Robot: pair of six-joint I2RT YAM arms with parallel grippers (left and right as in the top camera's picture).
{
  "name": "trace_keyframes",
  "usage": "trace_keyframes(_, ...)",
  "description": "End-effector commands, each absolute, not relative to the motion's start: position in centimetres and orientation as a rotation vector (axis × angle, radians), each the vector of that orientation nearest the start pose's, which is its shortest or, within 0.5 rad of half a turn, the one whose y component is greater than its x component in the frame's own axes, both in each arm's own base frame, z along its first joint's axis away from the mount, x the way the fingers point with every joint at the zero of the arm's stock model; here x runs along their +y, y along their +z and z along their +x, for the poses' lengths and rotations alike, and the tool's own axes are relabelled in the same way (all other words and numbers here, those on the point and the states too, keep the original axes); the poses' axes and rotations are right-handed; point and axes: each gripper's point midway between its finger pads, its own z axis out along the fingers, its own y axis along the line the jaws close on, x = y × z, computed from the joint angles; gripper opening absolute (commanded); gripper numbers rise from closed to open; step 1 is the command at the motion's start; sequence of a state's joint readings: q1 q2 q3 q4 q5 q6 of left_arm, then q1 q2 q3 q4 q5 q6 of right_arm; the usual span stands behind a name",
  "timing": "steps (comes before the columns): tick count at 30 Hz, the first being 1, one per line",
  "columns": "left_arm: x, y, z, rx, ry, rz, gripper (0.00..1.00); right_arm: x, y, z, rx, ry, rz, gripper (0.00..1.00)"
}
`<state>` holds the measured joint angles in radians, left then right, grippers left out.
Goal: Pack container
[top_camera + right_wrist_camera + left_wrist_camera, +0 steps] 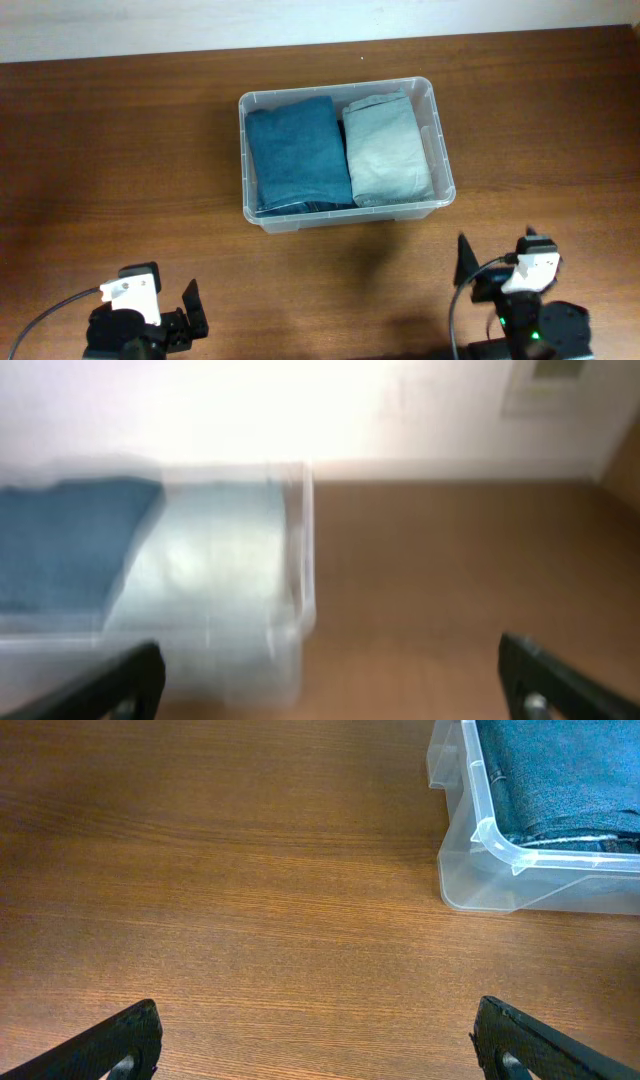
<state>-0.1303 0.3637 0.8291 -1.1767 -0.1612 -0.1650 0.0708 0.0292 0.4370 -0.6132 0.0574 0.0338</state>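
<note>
The clear plastic container [443, 150] stands at the middle of the table. A folded dark blue garment [297, 150] fills its left half and a folded pale grey-green garment [386, 150] its right half. The left wrist view shows the container's corner [470, 860] with the blue garment [560, 775]. The blurred right wrist view shows the container [295, 560] and both garments. My left gripper [320, 1045] is open and empty near the front left edge, shown overhead too [190, 308]. My right gripper [335, 680] is open and empty at the front right, shown overhead too [480, 270].
The brown wooden table [120, 180] spreads around the container. A pale wall [200, 20] runs along the table's far edge. Both arm bases sit at the front edge.
</note>
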Motion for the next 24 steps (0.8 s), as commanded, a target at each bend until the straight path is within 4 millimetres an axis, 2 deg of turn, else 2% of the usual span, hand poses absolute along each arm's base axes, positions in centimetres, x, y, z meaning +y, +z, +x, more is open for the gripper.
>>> trace_keyframes(1, 0.8, 21.3, 15.2, 2.262, 0.020, -0.137, 0.99, 1.1, 20.1, 22.1, 1.711, 0.067, -0.010, 0.99)
trace_keyframes(3, 0.8, 21.3, 15.2, 2.262, 0.020, -0.137, 0.99, 0.9, 19.6, 23.0, 1.667, 0.049, -0.015, 0.98)
trace_keyframes(7, 0.8, 21.3, 15.2, 2.262, 0.020, -0.137, 0.99, 0.8, 15.8, 24.5, 1.655, 0.042, -0.016, 0.98)
trace_keyframes(24, 0.8, 21.3, 15.2, 2.262, 0.020, -0.137, 0.99, 1.0, 15.6, 24.6, 1.648, 0.052, -0.025, 0.98)
